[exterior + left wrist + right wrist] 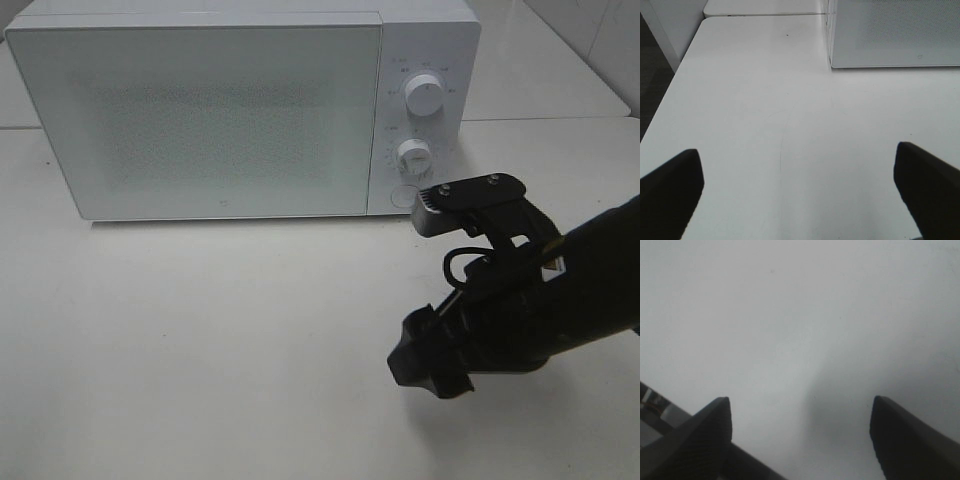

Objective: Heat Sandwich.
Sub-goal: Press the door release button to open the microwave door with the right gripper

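Observation:
The sandwich is out of view in all three frames. The white microwave point(200, 110) stands at the back of the white table point(200, 340) with its door shut. My right gripper point(432, 368) hangs low over the table, in front of the microwave's control panel and to its right. In the right wrist view the right gripper point(800, 400) is open, with only bare table between its dark fingers point(705, 435). My left gripper point(796, 150) is open wide over bare table, with the microwave's front corner point(895, 35) ahead of it. The exterior high view does not show the left gripper.
Two round knobs point(426, 97) point(412, 153) and a round button point(404, 194) sit on the microwave's right panel. In the left wrist view the table edge point(670, 95) drops off to a dark floor. A second white table surface point(540, 70) lies behind the microwave.

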### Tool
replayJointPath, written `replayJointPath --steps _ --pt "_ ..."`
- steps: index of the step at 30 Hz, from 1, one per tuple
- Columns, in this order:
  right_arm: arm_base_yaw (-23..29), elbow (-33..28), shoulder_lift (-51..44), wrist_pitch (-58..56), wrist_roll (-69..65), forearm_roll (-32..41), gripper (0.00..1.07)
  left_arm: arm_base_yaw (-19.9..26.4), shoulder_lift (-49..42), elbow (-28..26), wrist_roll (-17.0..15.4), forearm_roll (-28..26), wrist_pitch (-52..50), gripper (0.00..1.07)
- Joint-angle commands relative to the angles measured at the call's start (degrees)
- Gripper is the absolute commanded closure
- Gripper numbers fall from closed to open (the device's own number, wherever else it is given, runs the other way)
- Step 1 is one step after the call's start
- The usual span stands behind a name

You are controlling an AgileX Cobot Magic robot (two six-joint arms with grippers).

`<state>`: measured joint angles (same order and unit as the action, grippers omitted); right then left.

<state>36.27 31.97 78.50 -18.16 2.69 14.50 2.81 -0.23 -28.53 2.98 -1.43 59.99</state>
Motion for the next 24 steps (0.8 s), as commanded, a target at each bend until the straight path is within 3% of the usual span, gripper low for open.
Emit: replayJointPath --steps 1,11,16,24 --pt "-0.3 0.2 -4.4 -8.0 0.8 -4.2 0.32 0.1 -1.5 0.2 -0.3 -0.5 -0.6 0.09" --pt "-0.3 0.2 -20.6 -27.4 0.8 -9.5 0.32 0.1 -1.5 0.2 -0.3 -0.5 -0.6 0.09" --pt "-0.3 0.2 -25.4 -31.2 0.8 -9.5 0.32 0.1 -1.5 0.2 -0.3 -0.5 -0.6 0.09" --pt "-0.3 0.3 -42.9 -40.6 0.8 -9.5 0.32 0.1 -1.5 0.2 -0.3 -0.5 -0.6 0.09"
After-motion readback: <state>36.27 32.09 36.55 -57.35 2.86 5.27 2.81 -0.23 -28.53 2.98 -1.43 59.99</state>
